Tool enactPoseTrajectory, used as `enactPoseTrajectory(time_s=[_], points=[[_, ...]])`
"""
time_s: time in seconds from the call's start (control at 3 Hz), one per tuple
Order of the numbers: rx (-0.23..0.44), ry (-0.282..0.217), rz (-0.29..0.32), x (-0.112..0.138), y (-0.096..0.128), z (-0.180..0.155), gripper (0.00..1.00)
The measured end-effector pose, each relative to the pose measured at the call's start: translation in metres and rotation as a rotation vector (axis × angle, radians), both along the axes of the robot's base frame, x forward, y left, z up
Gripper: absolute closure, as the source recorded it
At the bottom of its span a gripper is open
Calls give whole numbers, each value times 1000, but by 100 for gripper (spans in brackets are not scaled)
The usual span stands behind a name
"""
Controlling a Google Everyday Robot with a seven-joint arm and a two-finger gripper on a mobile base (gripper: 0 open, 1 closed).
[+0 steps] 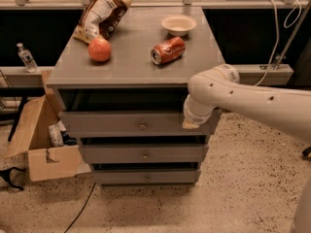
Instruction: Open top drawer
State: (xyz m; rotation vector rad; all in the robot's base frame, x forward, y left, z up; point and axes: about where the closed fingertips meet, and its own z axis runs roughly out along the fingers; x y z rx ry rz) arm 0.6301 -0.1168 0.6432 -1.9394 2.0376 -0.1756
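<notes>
The top drawer [112, 124] is the widest grey front of three in a grey cabinet, with a small round brass knob [142, 126] at its centre. A dark gap shows between its front and the cabinet top. My gripper [191, 124] hangs from the white arm at the right end of this drawer front, well to the right of the knob. Its tan tip lies against or just in front of the drawer's right edge; I cannot tell which. Two narrower drawers [145, 155] sit below.
On the cabinet top [136, 64] lie a chip bag [101, 14], an orange fruit [99, 49], a tipped red can [167, 50] and a white bowl [178, 24]. An open cardboard box [41, 144] stands on the floor at the left. A water bottle [25, 57] stands behind it.
</notes>
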Motion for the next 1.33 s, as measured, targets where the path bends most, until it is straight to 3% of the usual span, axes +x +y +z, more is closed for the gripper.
enactPoseTrajectory(time_s=[0.33,0.67,1.0,1.33], points=[[0,0,0,0,0,9,94],[1,0,0,0,0,12,100],[17,-11,13,-5,3,20,81],[17,-11,13,-5,3,23,51]])
